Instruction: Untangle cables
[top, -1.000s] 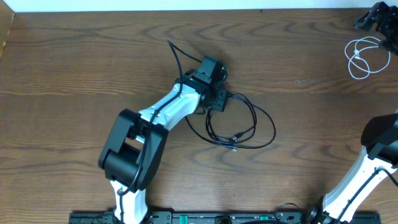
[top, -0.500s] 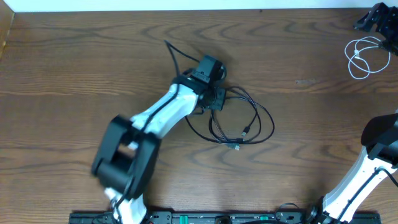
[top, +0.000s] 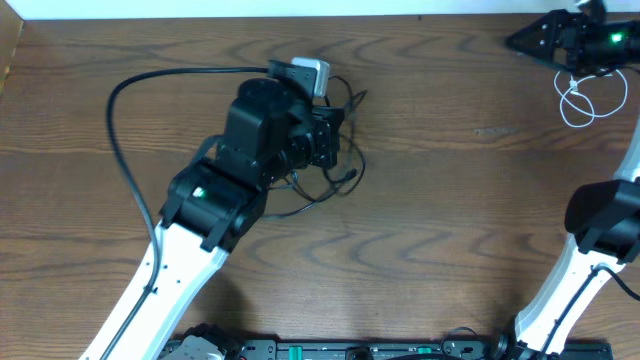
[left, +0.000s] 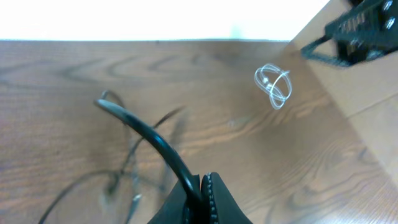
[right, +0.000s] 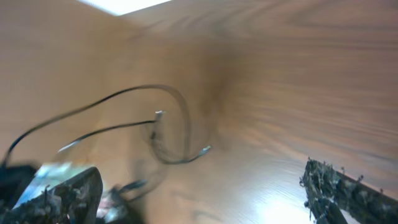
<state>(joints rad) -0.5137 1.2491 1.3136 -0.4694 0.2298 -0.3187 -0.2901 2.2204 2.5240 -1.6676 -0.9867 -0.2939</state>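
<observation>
My left gripper (top: 333, 135) is shut on the black cable (top: 346, 176) and holds part of it up off the table. The rest hangs and trails in loose loops below and beside the gripper. In the left wrist view the shut jaws (left: 203, 186) pinch the black cable (left: 149, 134), which arcs up and to the left. The white cable (top: 583, 96) lies coiled at the far right edge, apart from the black one; it also shows in the left wrist view (left: 273, 87). My right gripper (top: 525, 40) is open and empty at the back right, near the white cable. Its wrist view (right: 199, 180) shows the black cable (right: 168, 127), blurred.
The wooden table (top: 460, 230) has a white strip along its back edge (top: 200, 10). The left arm's thick black wire (top: 115, 110) arcs out over the left of the table. The right arm's base (top: 600, 230) stands at the front edge.
My left arm has risen and swung, dragging the black cable up and to the left into a tighter bunch. My right gripper has come further into view at the back right. The white cable has not moved.
</observation>
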